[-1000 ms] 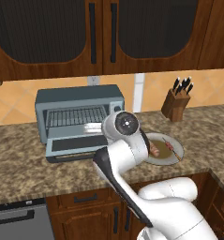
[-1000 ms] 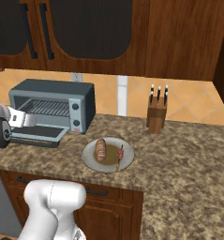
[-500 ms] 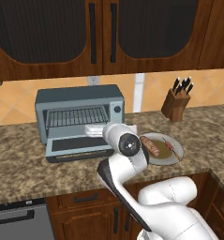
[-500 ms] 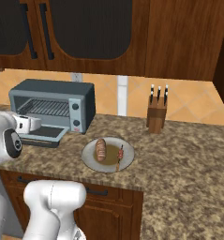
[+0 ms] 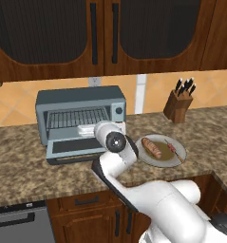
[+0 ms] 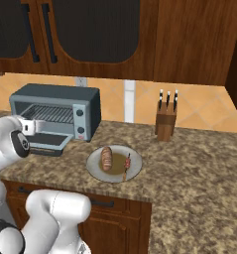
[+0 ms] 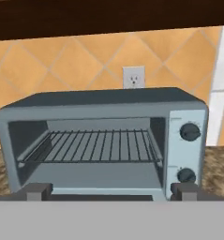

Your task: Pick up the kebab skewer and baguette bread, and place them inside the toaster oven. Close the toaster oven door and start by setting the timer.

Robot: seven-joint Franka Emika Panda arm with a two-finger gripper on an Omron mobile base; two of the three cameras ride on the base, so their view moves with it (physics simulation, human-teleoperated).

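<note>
a blue-grey toaster oven [image 5: 80,114] is sitting on a speckled brown stone counter [image 5: 20,161] against an orange tiled wall, under dark wooden cabinets [image 5: 91,38]. the toaster oven door [image 5: 74,148] is lying folded down flat in front of the cavity, and a wire rack [image 7: 90,146] is showing bare inside. two round knobs [image 7: 189,132] are sitting one above the other on the oven's panel at 3 o'clock of the cavity, and a white wall socket [image 7: 133,77] is showing on the tiles at 12 o'clock of the oven

the white arm is reaching toward the oven front, with the gripper [image 7: 111,191] facing straight into the open cavity. in the hand view its two dark fingertips [image 7: 37,191] are standing far apart at the bottom corners, spread wide and pinching nothing

in the right base view, a round grey plate [image 6: 97,171] is resting on the counter at about 4 o'clock from the oven, well apart from it. the baguette bread [image 6: 106,158], a short orange-brown loaf, is lying on the plate's 9 o'clock half. the kebab skewer [image 6: 126,164], a thin stick with small chunks, is lying just beside it toward 3 o'clock; whether the two are touching is too small to tell. a wooden knife block [image 6: 165,125] with dark handles is standing near the wall at about 1 o'clock from the plate
</note>
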